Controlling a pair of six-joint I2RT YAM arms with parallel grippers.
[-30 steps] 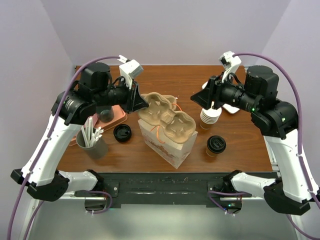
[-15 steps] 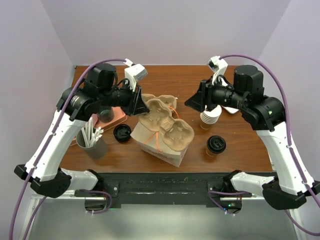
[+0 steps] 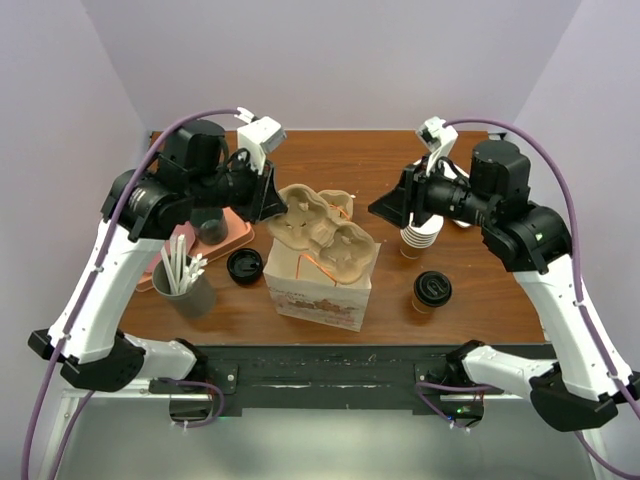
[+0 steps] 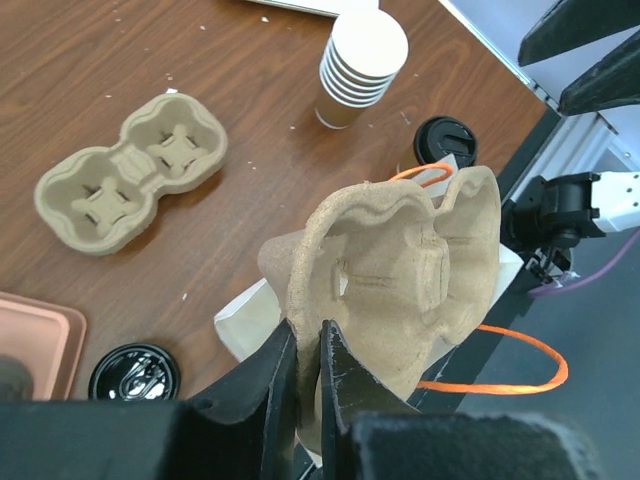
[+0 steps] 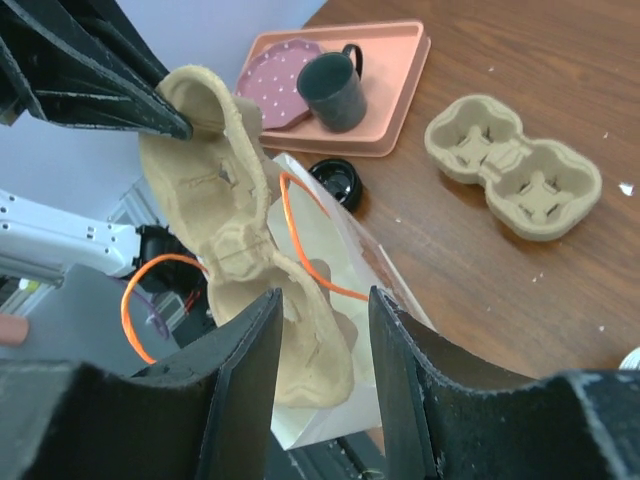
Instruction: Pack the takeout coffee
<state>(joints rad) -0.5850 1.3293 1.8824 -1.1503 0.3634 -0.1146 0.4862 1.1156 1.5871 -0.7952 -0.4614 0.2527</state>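
Observation:
The takeout coffee (image 3: 432,290), a tan cup with a black sip lid, stands on the table right of the white paper bag (image 3: 315,290); it also shows in the left wrist view (image 4: 446,140). My left gripper (image 3: 280,205) (image 4: 308,345) is shut on the rim of a tan pulp cup carrier (image 3: 320,235) (image 4: 400,270), holding it over the bag's mouth. My right gripper (image 3: 385,210) (image 5: 325,340) is open and empty, its fingers clear of the carrier's far end (image 5: 240,240) above the bag (image 5: 370,270).
A second pulp carrier (image 3: 335,200) (image 5: 512,165) lies behind the bag. A stack of lidless cups (image 3: 420,235) stands under my right wrist. A loose black lid (image 3: 245,265), a grey cup of straws (image 3: 183,280) and a pink tray (image 3: 232,240) with a dark mug (image 5: 335,88) sit left.
The bag has gone from leaning to standing upright and shifted left. The carrier has moved left with my left gripper over the bag. My right gripper has come in toward the carrier.

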